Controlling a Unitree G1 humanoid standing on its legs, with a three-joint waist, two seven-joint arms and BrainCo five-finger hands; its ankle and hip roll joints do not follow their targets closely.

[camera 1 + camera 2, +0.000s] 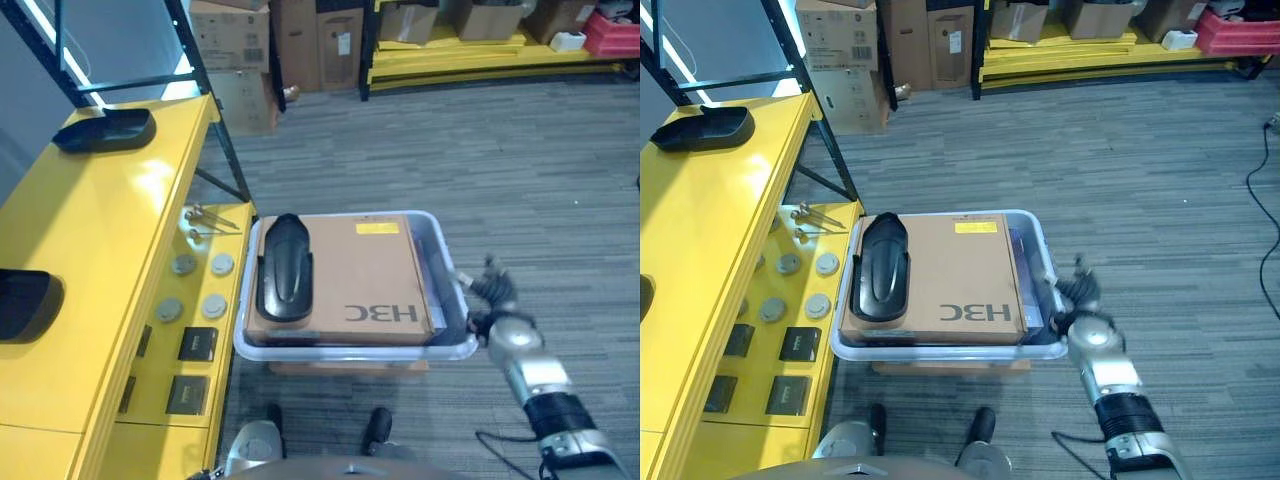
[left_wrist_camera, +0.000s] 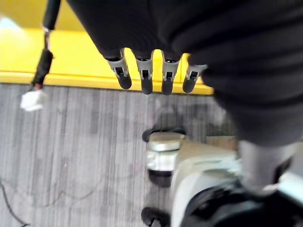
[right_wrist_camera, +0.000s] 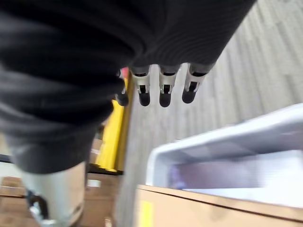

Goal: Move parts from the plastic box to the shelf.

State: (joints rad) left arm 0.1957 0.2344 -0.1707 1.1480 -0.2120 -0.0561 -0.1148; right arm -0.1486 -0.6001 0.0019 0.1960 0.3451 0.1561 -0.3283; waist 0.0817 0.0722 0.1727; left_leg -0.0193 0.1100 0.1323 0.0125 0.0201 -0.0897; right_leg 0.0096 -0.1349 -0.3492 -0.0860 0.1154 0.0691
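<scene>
Grey striped carpet floor [image 1: 520, 170] spreads under everything, with the long yellow metal shelf [image 1: 100, 240] along the robot's left. Pale translucent plastic box [image 1: 452, 345] sits just beside the shelf's edge, a brown cardboard carton [image 1: 370, 270] lying flat inside it. On the carton's shelf-side end rests a black, elongated moulded plastic part [image 1: 284, 268], long axis running away from the robot. A similar black part [image 1: 104, 130] already lies at the shelf's far end. Right hand [image 1: 492, 290] hovers at the box's opposite rim, across the carton from the part; in its wrist view the fingers [image 3: 164, 90] hang straight, holding nothing. Left hand [image 2: 147, 71] hangs low over the carpet beside the shelf, fingers relaxed, probably on the nearer side.
</scene>
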